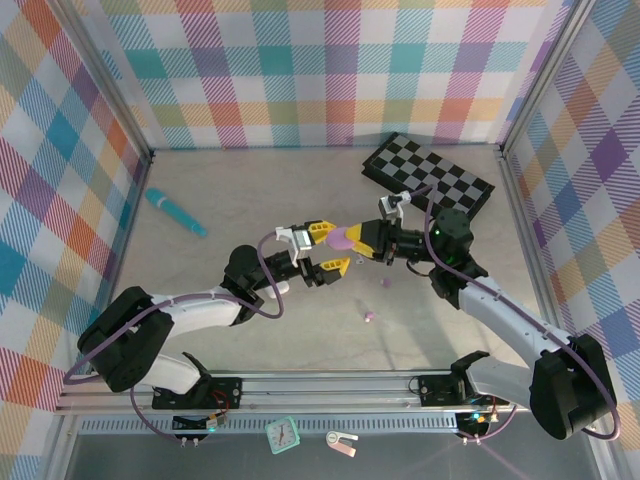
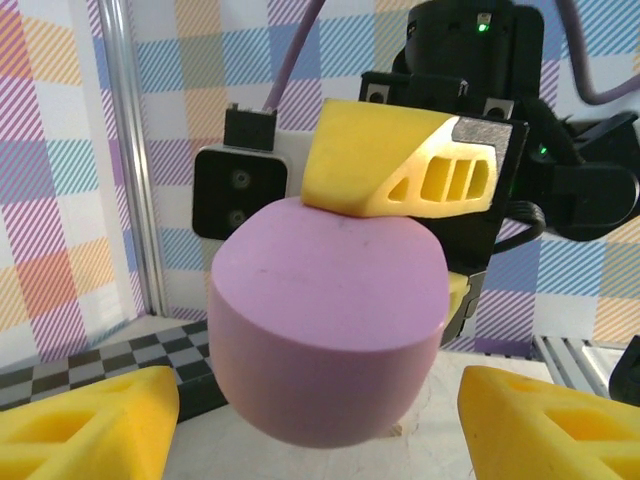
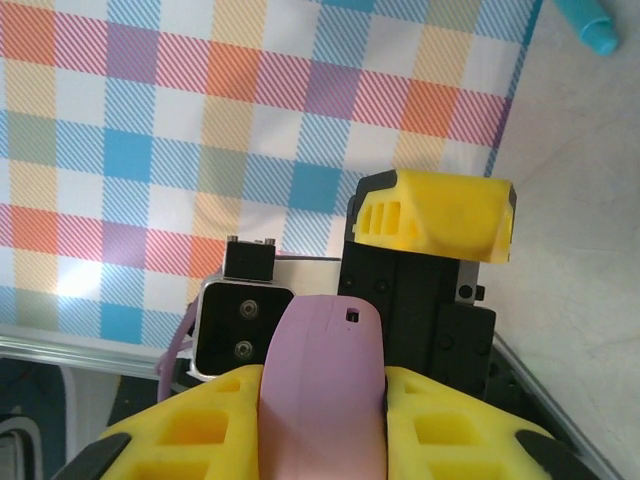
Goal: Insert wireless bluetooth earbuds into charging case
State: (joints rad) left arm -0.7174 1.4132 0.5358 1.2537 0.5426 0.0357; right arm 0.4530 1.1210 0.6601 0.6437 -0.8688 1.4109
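Note:
My right gripper is shut on a lilac-pink pebble-shaped charging case, holding it in the air above the table's middle. In the right wrist view the case sits pinched between the two yellow fingers, and my right gripper shows no gap to it. My left gripper faces it, open, with one yellow finger on each side of the case and a gap on both sides. Two tiny pink earbuds lie on the table below, one earbud nearer the right arm, the other earbud nearer the front.
A black-and-white checkered board lies at the back right. A teal pen-shaped object rests at the left near the wall. Plaid walls close off three sides. A small clock lies in front of the arm bases.

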